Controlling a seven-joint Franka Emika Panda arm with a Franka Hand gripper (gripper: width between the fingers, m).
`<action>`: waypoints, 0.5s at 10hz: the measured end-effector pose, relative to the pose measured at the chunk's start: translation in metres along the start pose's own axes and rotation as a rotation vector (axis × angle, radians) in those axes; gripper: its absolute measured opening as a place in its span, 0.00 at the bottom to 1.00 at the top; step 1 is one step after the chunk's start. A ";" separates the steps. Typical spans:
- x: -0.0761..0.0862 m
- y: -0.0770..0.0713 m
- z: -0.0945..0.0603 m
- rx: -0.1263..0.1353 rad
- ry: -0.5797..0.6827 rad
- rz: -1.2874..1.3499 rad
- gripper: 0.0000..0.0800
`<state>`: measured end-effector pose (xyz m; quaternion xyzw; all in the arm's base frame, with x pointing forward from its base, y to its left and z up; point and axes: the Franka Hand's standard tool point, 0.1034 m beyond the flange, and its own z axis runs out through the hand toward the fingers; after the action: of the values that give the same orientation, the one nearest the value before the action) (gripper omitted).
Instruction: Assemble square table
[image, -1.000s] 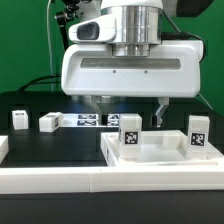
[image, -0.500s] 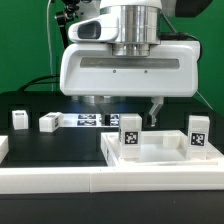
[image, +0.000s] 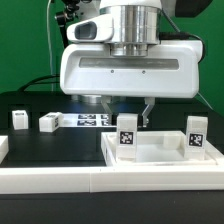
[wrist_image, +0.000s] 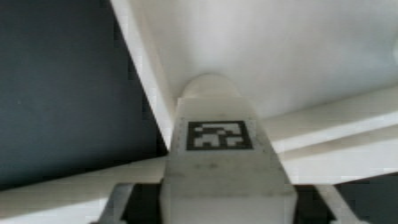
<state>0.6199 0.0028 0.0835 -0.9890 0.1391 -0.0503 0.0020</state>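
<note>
green backdrop behind a black table (image: 40, 145). exterior view: the white table top (image: 160, 155) lies at the exterior view's right, just behind the long border rail (image: 60, 178). two loose leg posts (image: 18, 119) lie flat at the exterior view's left, with the marker board (image: 90, 120) beside them. the gripper (image: 128, 110) hangs low around the tagged leg post at the top's near left corner. wrist view: a tagged leg post (wrist_image: 219, 140) sits between the jaws, with the table top's white surface behind it. whether they clamp it or stand just apart, i cannot tell.
</note>
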 end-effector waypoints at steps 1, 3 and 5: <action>0.000 0.001 0.000 0.001 0.000 0.066 0.36; 0.001 0.006 0.001 0.022 0.009 0.273 0.36; 0.000 0.005 0.001 0.025 0.025 0.477 0.36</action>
<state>0.6189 -0.0023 0.0821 -0.9273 0.3683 -0.0624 0.0246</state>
